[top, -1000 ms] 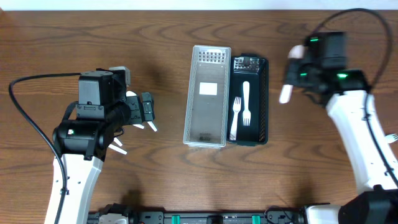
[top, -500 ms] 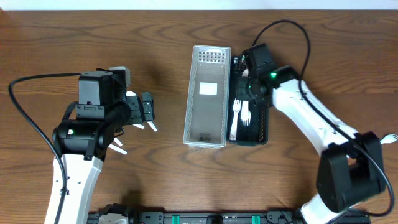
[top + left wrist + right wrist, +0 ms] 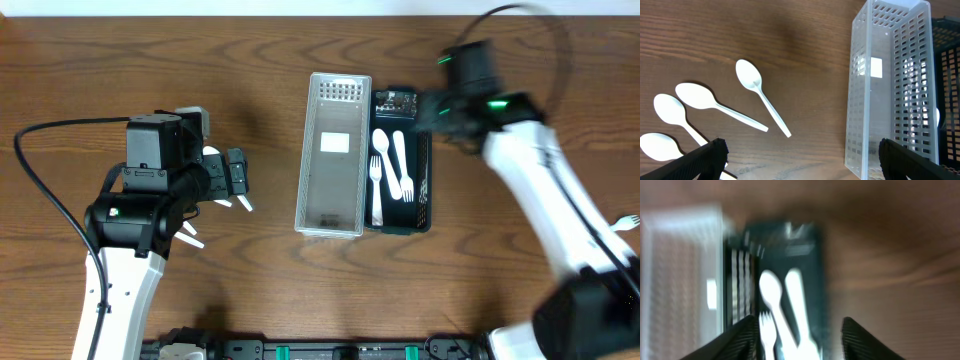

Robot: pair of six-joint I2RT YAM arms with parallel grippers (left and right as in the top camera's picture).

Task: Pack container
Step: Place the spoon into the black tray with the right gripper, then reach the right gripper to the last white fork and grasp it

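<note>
A clear perforated container (image 3: pixel 330 155) stands mid-table, and a black container (image 3: pixel 424 160) touches its right side. White plastic forks (image 3: pixel 377 170) lie inside the black one; the blurred right wrist view also shows this white cutlery (image 3: pixel 771 292) in the black container (image 3: pixel 815 245). My right gripper (image 3: pixel 434 108) hovers over that container's far right end, blurred, open and holding nothing (image 3: pixel 800 342). Several white spoons (image 3: pixel 752 80) lie on the wood left of the clear container (image 3: pixel 890 75). My left gripper (image 3: pixel 800 149) hangs open above the table between the spoons and the clear container.
A single white fork (image 3: pixel 628 221) lies at the table's far right edge. The left arm (image 3: pixel 150 190) covers most of the spoons in the overhead view; a few spoon handles (image 3: pixel 243 204) and a bowl tip stick out from under it.
The right arm swung in over the black container with a white utensil, opened, and has now drawn back to the right, with more cutlery in the container. The left arm has not moved.
</note>
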